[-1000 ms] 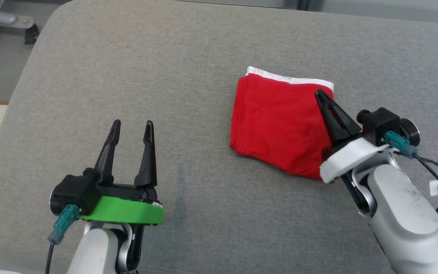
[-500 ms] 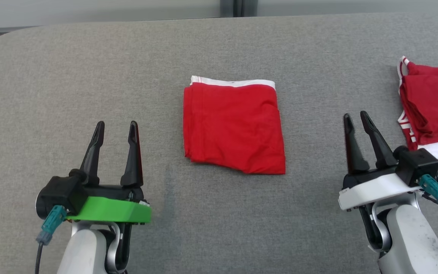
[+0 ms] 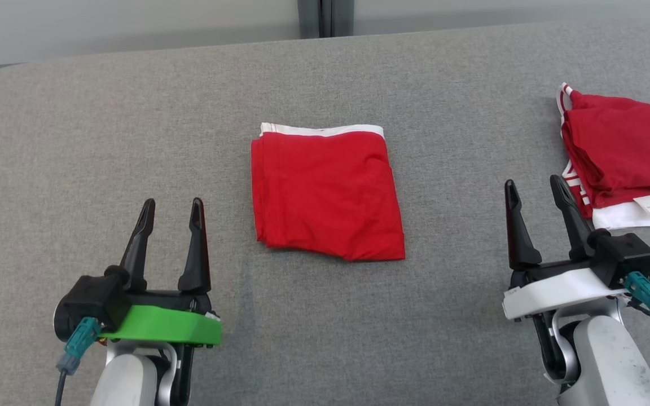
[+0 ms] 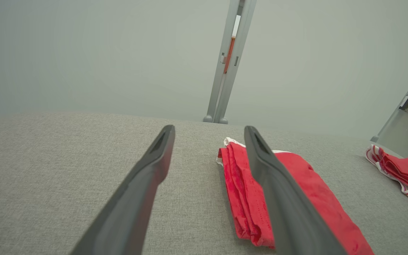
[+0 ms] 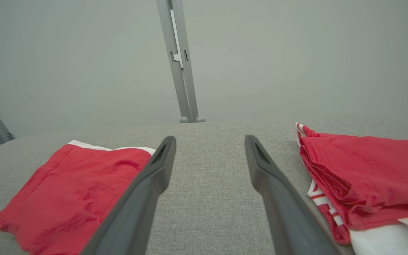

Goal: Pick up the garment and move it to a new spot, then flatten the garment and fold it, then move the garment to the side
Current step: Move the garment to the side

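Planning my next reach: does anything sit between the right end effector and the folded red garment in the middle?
Nothing visible: only bare grey surface lies between the right end effector and the folded garment. The second garment lies off to its right.

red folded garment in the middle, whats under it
The folded red garment lies flat on the grey fabric surface, which shows all round it. A white waistband peeks out at its far edge. Its lower layers and the surface beneath are covered.
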Available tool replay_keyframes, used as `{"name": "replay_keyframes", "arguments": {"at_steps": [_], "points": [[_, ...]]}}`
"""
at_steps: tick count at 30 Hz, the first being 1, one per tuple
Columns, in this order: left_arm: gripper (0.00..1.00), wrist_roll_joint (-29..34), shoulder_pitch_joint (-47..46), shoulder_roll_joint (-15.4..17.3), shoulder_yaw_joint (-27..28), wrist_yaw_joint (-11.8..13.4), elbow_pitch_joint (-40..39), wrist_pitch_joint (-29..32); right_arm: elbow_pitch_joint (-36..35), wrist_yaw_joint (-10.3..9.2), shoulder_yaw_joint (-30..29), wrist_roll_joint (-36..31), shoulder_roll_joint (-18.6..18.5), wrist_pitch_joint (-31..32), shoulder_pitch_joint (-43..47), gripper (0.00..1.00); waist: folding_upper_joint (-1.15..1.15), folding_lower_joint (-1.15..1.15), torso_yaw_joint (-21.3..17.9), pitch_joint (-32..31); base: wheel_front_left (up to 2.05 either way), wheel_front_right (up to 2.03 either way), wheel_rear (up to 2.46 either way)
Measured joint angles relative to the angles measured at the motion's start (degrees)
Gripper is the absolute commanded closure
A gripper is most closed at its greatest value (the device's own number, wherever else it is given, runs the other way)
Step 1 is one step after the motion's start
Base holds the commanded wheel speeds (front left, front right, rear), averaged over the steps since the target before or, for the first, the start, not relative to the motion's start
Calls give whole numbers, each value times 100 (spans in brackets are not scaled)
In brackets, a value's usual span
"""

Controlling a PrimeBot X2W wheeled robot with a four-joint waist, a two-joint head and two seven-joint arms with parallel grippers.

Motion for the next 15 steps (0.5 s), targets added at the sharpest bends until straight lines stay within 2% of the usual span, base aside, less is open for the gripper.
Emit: {"name": "replay_keyframes", "arguments": {"at_steps": [5, 9, 15], "points": [[0, 3, -7, 1, -22, -8, -25, 0, 49, 0, -10, 82, 20, 1, -4, 0, 0, 0, 65, 34, 0, 0, 0], [0, 3, -34, 0, -93, -21, -51, 0, 249, 0, 255, 124, 22, 1, -103, 0, 0, 0, 144, 106, 0, 0, 0], [0, -24, -131, 1, -236, -26, -26, 0, 1157, 0, 786, 346, -1, 83, -595, 0, 0, 0, 322, 247, 0, 0, 0]]}}
